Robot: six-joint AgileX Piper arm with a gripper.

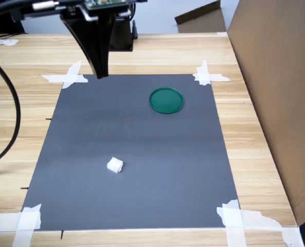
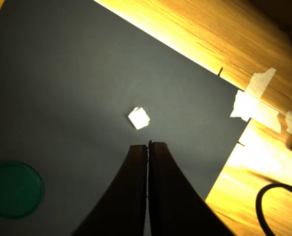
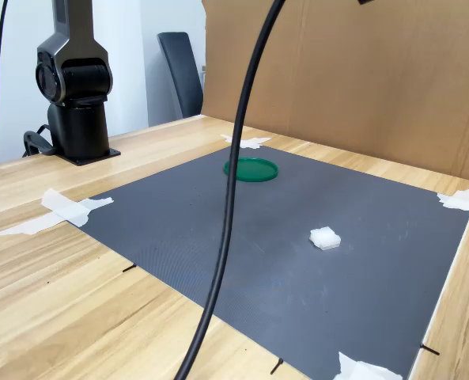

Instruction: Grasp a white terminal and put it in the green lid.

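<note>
While the gripper (image 2: 148,144) hangs high over the grey mat (image 1: 137,154) with its jaws pressed together and nothing between them, the white terminal (image 1: 114,165) lies free on the mat — toward the first exterior view's lower left, well apart from the green lid (image 1: 166,100), which sits nearer the mat's far edge. In the wrist view the terminal (image 2: 139,118) shows just beyond the fingertips, the lid (image 2: 13,190) off at the frame's corner.

Risks from here, as I judge them:
- Jaws are closed; if the gripper descends without opening, the tips land on the piece or shove it aside.
- The terminal is tiny and sits turned at an angle to the jaw line in the wrist view — a pinch across corners could squirt it out or spin it.
- Mat looks smooth, so a glancing touch likely slides the piece.
- The black cable (image 3: 234,198) loops across the second exterior view and near the worktop (image 1: 255,134) edge; may snag or drag on a long reach.
- The lid's rim is low, so a release from height may bounce the piece out.
</note>
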